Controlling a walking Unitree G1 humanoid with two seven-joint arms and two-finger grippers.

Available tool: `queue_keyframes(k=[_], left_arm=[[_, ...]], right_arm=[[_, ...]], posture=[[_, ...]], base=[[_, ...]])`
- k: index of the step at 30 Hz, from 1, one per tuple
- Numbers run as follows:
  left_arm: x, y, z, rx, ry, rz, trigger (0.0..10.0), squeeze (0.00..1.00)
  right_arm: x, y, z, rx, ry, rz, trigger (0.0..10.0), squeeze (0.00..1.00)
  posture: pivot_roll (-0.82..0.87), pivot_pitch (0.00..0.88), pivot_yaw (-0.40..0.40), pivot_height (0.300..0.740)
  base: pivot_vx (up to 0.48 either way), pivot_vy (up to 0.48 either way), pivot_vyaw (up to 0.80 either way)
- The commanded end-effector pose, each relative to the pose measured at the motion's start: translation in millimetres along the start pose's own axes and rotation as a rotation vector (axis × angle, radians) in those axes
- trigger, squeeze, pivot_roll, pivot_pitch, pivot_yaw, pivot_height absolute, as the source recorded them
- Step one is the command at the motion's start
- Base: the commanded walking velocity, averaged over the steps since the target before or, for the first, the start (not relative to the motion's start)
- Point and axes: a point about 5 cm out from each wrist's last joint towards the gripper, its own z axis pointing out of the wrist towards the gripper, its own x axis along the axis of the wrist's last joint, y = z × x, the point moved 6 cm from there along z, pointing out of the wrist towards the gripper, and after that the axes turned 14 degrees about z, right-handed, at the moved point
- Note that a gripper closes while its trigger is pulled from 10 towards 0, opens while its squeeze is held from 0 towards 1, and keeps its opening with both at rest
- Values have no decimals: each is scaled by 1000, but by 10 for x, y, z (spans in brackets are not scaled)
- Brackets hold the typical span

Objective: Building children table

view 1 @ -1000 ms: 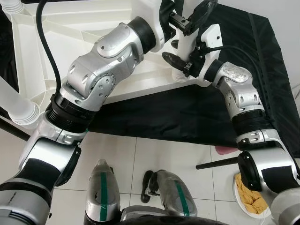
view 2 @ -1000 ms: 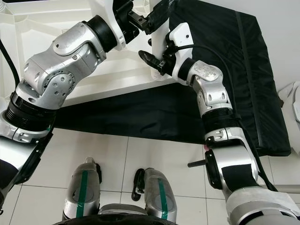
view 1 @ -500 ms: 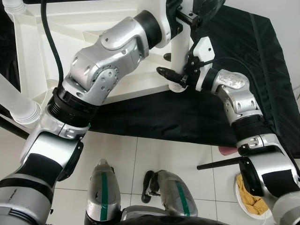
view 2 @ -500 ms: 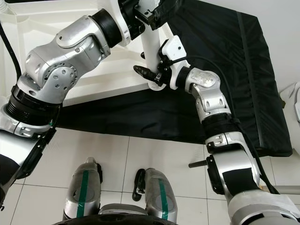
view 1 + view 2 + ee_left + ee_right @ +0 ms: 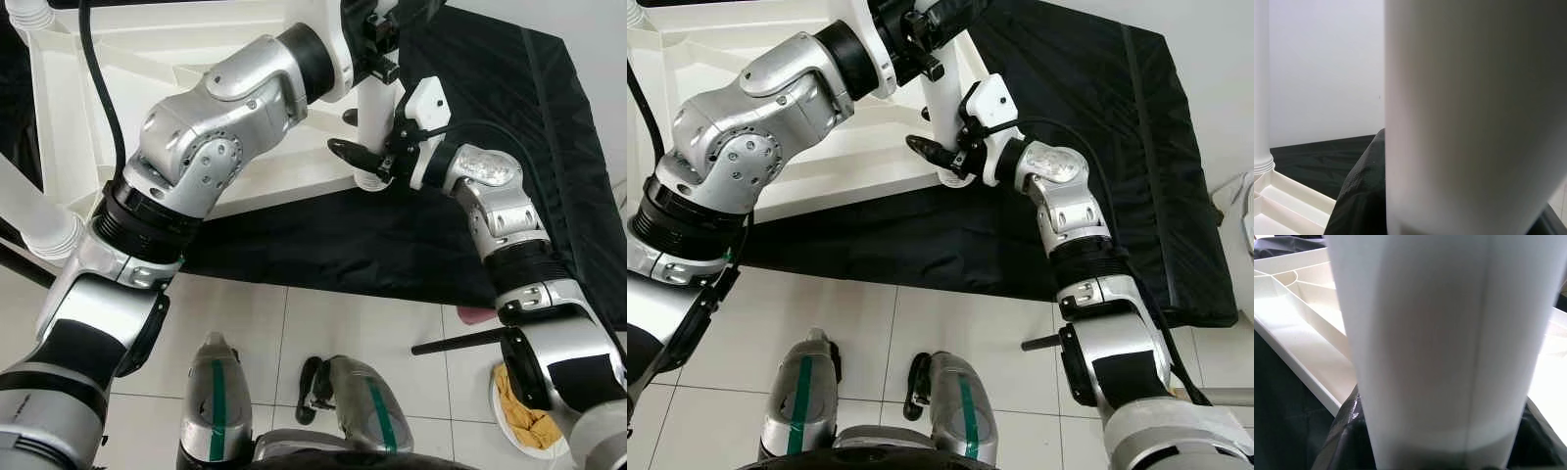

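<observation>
The white tabletop (image 5: 147,59) lies underside-up on a black sheet (image 5: 509,108) on a table, ribs exposed so legs can be fitted. An upright white leg (image 5: 377,122) is held over its near corner. The left pincer (image 5: 377,39) holds the leg higher up; the right pincer (image 5: 367,162) clasps its base, likely steadying it.
</observation>
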Motion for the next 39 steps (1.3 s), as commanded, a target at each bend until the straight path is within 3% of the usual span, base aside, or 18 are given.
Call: queue_keyframes(k=[1,8,9,16,24,25,28,29,35,39], left_arm=[[212,641,-159,-567,158,-13,0,0],[205,599,-129,-528,147,16,0,0],[195,573,-103,-502,140,36,10000,0],[74,152,172,-199,26,145,10000,0],[17,-45,276,-55,-63,176,10000,0],[2,-123,293,-2,-81,175,10000,0],[-7,-176,302,33,-92,172,10000,0],[-5,-244,312,76,-98,184,10000,0],[55,-415,314,193,-103,191,10000,0],[98,-443,314,219,-102,202,10000,0]], right_arm=[[56,193,-55,-99,24,28,10000,0],[101,260,-62,-140,54,83,10000,0],[127,296,-64,-165,74,108,10000,1000],[237,365,-66,-263,149,105,10000,1000],[321,428,-40,-365,198,70,10000,1000],[344,448,-35,-397,210,70,10000,906],[358,459,-32,-416,219,74,10000,906],[371,468,-25,-451,227,67,10000,0],[328,459,-3,-580,245,82,10000,0],[281,476,-6,-648,250,110,10000,0]], posture=[[139,16,-115,740],[140,16,-121,740],[139,16,-122,740],[139,8,-124,740],[140,4,-123,740],[141,4,-125,740],[141,4,-125,740],[141,3,-125,740],[148,3,-128,740],[148,3,-128,740]], base=[[0,0,0],[0,0,0],[0,0,0],[0,0,0],[0,0,0],[0,0,0],[0,0,0],[0,0,0],[0,0,0],[0,0,0]])
